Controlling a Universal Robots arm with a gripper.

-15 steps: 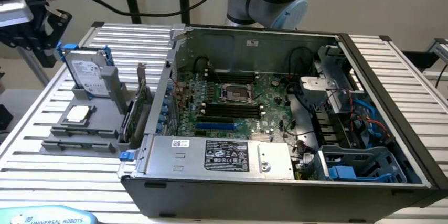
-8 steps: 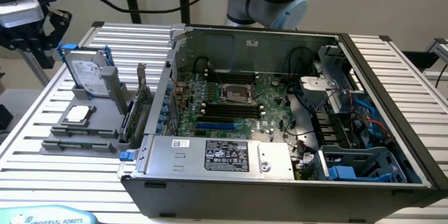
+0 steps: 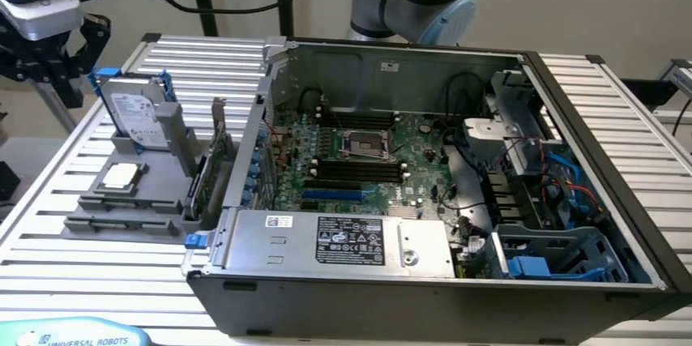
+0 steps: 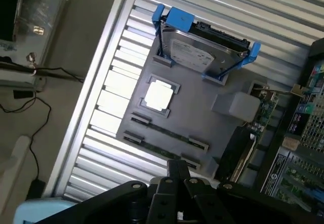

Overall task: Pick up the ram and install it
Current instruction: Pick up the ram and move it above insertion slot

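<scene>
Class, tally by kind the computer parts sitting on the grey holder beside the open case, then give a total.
hard drive: 1
processor chip: 1
expansion card: 1
ram: 1 plainly seen; the second slot of the grey holder is too dim to tell
Total: 4 at least

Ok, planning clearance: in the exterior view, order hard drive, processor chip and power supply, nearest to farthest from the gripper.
1. Hard drive, upright in the holder, near the gripper.
2. Processor chip, flat on the holder.
3. Power supply, inside the computer case.
</scene>
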